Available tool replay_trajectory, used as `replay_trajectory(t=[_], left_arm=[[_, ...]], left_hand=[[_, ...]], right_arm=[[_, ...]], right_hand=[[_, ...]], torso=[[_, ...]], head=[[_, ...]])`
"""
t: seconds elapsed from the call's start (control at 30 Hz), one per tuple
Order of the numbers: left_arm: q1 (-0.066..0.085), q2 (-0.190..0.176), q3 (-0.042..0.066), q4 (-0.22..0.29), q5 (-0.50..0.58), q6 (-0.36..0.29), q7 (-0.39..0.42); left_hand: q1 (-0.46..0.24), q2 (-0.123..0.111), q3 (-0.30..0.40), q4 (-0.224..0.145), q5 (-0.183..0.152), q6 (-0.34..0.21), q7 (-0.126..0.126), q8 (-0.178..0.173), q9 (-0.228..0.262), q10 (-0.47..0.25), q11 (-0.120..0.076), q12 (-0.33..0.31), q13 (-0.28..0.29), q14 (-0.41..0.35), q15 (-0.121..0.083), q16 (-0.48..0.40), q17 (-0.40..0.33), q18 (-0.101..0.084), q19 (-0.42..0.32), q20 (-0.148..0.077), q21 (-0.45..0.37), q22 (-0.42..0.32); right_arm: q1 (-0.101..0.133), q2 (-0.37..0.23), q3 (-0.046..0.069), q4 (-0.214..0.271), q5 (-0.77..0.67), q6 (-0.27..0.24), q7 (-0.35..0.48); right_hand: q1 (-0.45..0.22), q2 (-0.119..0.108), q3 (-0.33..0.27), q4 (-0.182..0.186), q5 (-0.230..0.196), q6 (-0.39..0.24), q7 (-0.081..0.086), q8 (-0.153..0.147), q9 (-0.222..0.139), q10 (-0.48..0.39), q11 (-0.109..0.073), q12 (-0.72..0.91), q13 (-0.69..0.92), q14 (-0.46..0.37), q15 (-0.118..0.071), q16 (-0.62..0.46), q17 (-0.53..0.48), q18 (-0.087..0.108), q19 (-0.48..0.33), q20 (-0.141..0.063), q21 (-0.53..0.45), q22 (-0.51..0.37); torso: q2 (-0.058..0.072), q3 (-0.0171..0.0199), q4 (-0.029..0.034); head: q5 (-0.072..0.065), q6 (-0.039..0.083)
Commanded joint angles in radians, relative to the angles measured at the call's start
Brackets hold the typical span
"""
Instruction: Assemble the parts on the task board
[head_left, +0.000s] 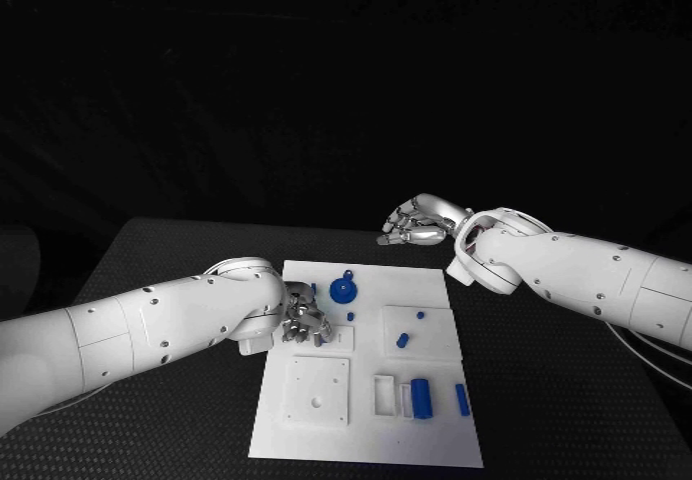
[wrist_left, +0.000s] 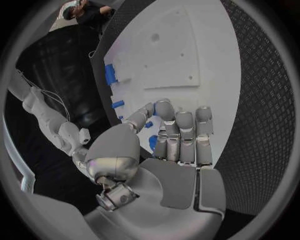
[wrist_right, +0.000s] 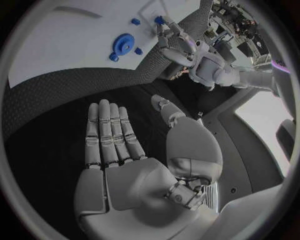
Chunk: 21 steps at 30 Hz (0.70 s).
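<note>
The white task board (head_left: 433, 445) lies in the middle of the black table. On its far part stands a round blue part (head_left: 343, 291) (wrist_right: 125, 45), with a small blue peg (head_left: 352, 316) just in front of it. My left hand (head_left: 300, 315) (wrist_left: 178, 145) hovers at the board's left edge, fingers curled. A small blue piece (wrist_left: 152, 142) shows between its thumb and fingers; I cannot tell if it is held. My right hand (head_left: 418, 222) (wrist_right: 119, 150) hangs over the bare table beyond the board's far edge, fingers straight and holding nothing.
Two small blue pieces (head_left: 404, 340) sit on a raised square at the board's right. A blue cylinder (head_left: 420, 397) and a blue bar (head_left: 462, 399) lie near the front right. A white square plate with holes (head_left: 317, 392) is at the front left.
</note>
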<state>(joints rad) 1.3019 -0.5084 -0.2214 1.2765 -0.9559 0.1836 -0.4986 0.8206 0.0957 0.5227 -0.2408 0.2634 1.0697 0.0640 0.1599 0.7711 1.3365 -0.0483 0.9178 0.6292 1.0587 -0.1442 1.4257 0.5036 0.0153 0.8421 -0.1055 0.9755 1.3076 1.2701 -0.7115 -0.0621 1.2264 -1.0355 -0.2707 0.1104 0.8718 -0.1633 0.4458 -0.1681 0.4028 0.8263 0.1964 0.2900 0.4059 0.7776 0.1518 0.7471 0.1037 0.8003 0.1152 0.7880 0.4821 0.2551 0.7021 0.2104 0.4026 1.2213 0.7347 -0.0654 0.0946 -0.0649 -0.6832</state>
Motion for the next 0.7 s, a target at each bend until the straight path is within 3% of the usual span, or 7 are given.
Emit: replay_trajectory(t=[0.03,0.37,0.47,0.7], left_arm=[[-0.006,0.000,-0.004,-0.008,0.042,-0.024,-0.002],[-0.004,0.000,-0.002,-0.007,0.065,-0.023,-0.003],[-0.003,0.001,-0.002,-0.004,0.054,-0.020,-0.006],[-0.001,0.004,0.001,0.002,0.033,-0.021,-0.006]], left_hand=[[0.029,0.047,0.009,-0.017,0.015,0.006,-0.001,0.008,-0.002,0.005,-0.002,0.004,-0.001,0.002,-0.009,0.003,-0.001,-0.002,0.009,-0.133,0.003,0.016],[0.001,0.062,0.013,-0.045,0.097,0.021,-0.007,0.023,-0.008,0.015,-0.007,0.011,-0.002,0.010,-0.013,0.011,0.002,-0.002,0.014,-0.136,0.007,0.018],[-0.006,0.061,0.017,-0.049,0.144,0.034,-0.012,0.032,-0.008,0.016,-0.012,0.014,-0.001,0.012,-0.017,0.014,0.003,-0.002,0.015,-0.137,0.011,0.019],[-0.006,0.060,0.020,-0.051,0.160,0.038,-0.014,0.035,-0.009,0.016,-0.014,0.016,-0.001,0.013,-0.019,0.015,0.003,-0.001,0.016,-0.139,0.013,0.020]], right_arm=[[0.000,-0.001,0.000,0.002,-0.002,0.013,0.004],[0.000,-0.001,0.000,0.000,-0.002,0.014,0.003],[0.000,-0.001,0.000,0.000,-0.002,0.014,0.003],[0.000,0.001,0.000,-0.003,-0.002,0.015,0.004]], right_hand=[[-0.002,0.002,0.000,0.003,0.005,-0.004,0.000,0.005,-0.001,0.004,0.003,0.004,-0.001,-0.004,0.005,0.006,-0.002,0.006,-0.003,0.007,-0.005,0.001],[-0.002,0.001,0.000,0.003,0.005,-0.004,0.000,0.005,-0.001,0.004,0.003,0.004,-0.002,-0.004,0.004,0.006,-0.002,0.006,-0.004,0.007,-0.006,0.002],[-0.001,0.002,0.000,0.003,0.005,-0.004,0.000,0.005,-0.002,0.004,0.003,0.005,-0.002,-0.005,0.004,0.006,-0.002,0.006,-0.004,0.007,-0.006,0.002],[-0.001,0.002,0.000,0.003,0.005,-0.004,0.000,0.005,-0.002,0.004,0.003,0.005,-0.003,-0.005,0.004,0.006,-0.002,0.006,-0.004,0.007,-0.007,0.002]], torso=[[0.000,0.0002,-0.0004],[0.000,0.0013,-0.0002],[0.000,0.0013,-0.0002],[0.000,0.0009,-0.0009]], head=[[0.001,0.001],[0.001,0.002],[0.001,0.002],[0.002,0.003]])
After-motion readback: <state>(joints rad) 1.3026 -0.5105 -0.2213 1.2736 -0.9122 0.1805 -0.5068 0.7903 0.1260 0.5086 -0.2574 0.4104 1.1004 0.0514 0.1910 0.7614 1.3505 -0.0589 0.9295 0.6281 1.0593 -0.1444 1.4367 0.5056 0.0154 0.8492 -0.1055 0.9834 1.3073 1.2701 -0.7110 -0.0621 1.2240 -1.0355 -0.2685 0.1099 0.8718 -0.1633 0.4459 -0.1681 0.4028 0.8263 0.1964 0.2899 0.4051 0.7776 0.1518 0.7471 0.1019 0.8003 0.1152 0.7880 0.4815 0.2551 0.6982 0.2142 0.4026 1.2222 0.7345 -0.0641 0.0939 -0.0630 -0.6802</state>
